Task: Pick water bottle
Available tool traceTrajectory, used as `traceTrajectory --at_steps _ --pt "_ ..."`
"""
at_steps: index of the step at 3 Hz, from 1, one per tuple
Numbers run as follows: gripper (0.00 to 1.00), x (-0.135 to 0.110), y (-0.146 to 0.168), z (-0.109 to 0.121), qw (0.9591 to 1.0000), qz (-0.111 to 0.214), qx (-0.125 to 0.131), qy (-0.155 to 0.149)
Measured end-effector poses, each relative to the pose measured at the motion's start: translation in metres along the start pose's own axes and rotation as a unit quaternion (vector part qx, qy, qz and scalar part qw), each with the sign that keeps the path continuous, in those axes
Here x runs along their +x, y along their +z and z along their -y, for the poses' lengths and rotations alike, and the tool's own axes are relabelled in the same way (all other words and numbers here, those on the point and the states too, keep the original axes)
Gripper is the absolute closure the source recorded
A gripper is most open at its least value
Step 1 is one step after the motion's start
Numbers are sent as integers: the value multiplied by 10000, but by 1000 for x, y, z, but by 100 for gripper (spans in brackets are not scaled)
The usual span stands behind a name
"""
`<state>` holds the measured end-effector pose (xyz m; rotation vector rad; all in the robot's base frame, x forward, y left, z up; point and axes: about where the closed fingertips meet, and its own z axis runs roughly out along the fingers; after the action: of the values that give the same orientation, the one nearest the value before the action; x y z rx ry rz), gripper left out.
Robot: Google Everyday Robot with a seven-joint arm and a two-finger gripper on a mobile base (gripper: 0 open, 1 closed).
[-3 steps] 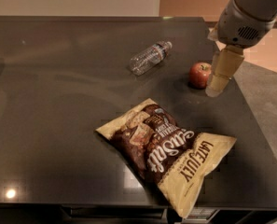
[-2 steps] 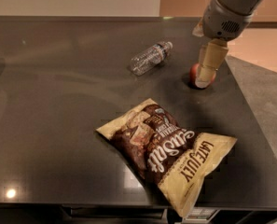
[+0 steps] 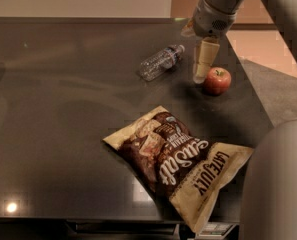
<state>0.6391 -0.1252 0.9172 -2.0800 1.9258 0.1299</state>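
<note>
The water bottle (image 3: 161,62) lies on its side on the dark table (image 3: 63,109), a small clear ribbed bottle with its capped end pointing right. My gripper (image 3: 202,74) hangs from the arm at the upper right, fingertips down well above the table. It is to the right of the bottle's cap, apart from it, and just left of a red apple (image 3: 218,80).
A large brown and cream chip bag (image 3: 180,159) lies flat at the front middle of the table. The table's right edge runs diagonally past the apple. A grey part of my arm (image 3: 278,184) fills the lower right corner.
My gripper has moved left and toward the back, from the right of the apple to its left, closer to the bottle's cap. The bottle, apple and bag have not moved.
</note>
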Motion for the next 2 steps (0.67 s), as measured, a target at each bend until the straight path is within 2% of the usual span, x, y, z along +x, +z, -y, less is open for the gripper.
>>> traceTrajectory --at_steps 2 --pt "0 -12 46 54 9985 131 -85 -522"
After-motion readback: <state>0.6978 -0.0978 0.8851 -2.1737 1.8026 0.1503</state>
